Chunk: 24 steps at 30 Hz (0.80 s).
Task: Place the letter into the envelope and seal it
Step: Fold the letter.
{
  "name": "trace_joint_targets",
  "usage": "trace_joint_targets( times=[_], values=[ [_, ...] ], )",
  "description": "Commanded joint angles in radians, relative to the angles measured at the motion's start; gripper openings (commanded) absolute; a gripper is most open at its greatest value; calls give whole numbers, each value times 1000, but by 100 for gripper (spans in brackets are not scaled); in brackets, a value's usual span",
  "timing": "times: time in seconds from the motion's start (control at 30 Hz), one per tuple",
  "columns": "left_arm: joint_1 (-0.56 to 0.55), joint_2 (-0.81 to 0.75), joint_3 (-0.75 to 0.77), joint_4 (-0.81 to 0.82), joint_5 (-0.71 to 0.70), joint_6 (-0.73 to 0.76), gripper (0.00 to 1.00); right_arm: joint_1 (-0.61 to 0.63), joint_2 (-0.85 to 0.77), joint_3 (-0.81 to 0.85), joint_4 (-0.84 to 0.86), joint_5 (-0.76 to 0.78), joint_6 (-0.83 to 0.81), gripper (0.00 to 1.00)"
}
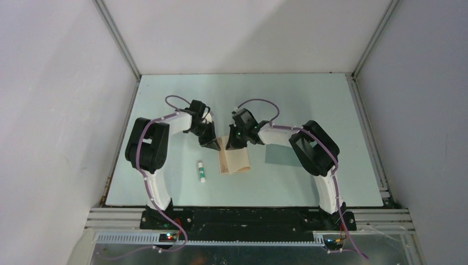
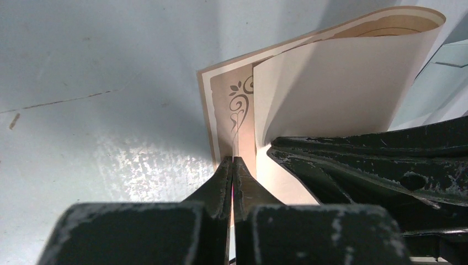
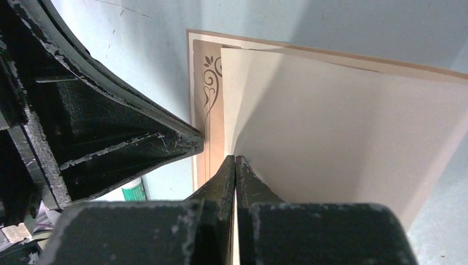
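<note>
- 1 pale green table (image 1: 309, 94) carries everything; both arms reach in from the near edge and meet near its middle.
- 2 arms: the left arm (image 1: 152, 146) and the right arm (image 1: 314, 146) are bent inward, wrists almost touching over the paper.
- 1 envelope (image 1: 277, 155): lies flat just right of the letter, partly under the right arm. Its flap cannot be made out from above.
- 1 letter (image 1: 234, 160): on the table between the 2 grippers, near the middle, outside the envelope. 1 part is curled over the other in a loose loop, not creased flat; the bordered bottom layer shows at the left.
- Left gripper (image 2: 233, 165): jaws fully together, tips down on the bordered bottom layer at its edge, apparently pinning it.
- Right gripper (image 3: 235, 163): jaws fully together at the free edge of the folded-over layer. Cannot tell whether paper is pinched between them or only pressed.
- 1 glue stick (image 1: 202, 172): white with green band, lying left of the letter, apart from it, untouched.
- Step in hand, by my reading: folding the letter; insertion and sealing not yet done.
- Next move calls for flattening the loop into a crease while the bottom layer is kept from sliding, then carrying the folded sheet right to the envelope.
</note>
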Motion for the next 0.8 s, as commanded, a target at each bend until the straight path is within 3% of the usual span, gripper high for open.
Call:
trace_joint_targets(
  times=[0.0, 0.27, 0.43, 0.63, 0.77],
  values=[
    [-2, 12, -20, 3, -13, 24, 0, -3, 35, 33, 22, 9, -7, 0],
    [0, -92, 3, -77, -61, 58, 0, -4, 57, 33, 18, 10, -13, 0],
    [2, -58, 18, -111, -128, 71, 0, -3, 61, 32, 25, 8, -17, 0],
    [-1, -32, 2, -66, -92, 52, 0, -4, 67, 32, 27, 1, -19, 0],
    [-1, -86, -45, 47, 14, 15, 0, -6, 66, 32, 21, 4, -25, 0]
  ],
)
